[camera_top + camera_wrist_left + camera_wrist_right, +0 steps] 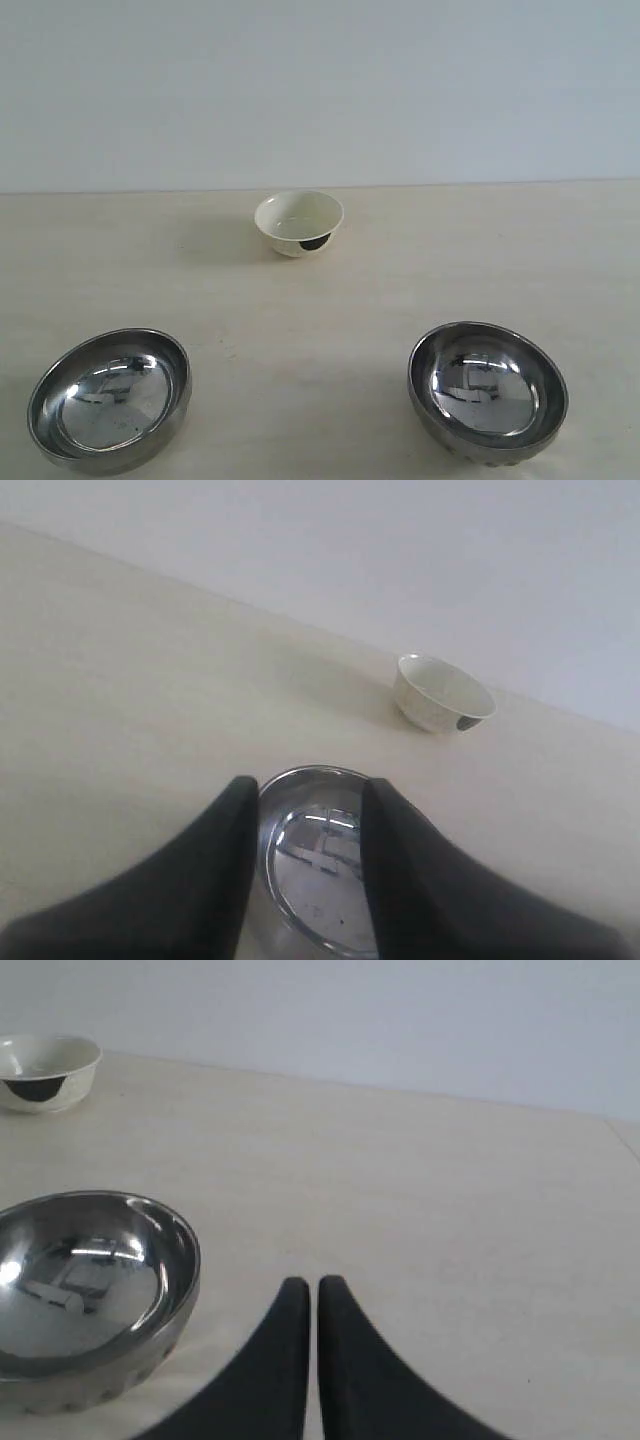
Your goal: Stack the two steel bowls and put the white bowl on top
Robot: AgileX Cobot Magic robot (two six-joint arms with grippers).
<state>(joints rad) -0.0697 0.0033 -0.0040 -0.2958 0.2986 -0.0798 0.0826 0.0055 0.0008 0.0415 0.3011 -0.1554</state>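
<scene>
Two shiny steel bowls sit apart near the table's front, the left steel bowl and the right steel bowl. The cream-white bowl with its dark side mark stands upright behind them, near the back edge. Neither gripper shows in the exterior view. My left gripper is open, with the left steel bowl seen between its fingers and the white bowl beyond. My right gripper is shut on nothing, beside the right steel bowl; the white bowl lies farther off.
The pale wooden table ends at a plain light wall behind the white bowl. No other objects show on it.
</scene>
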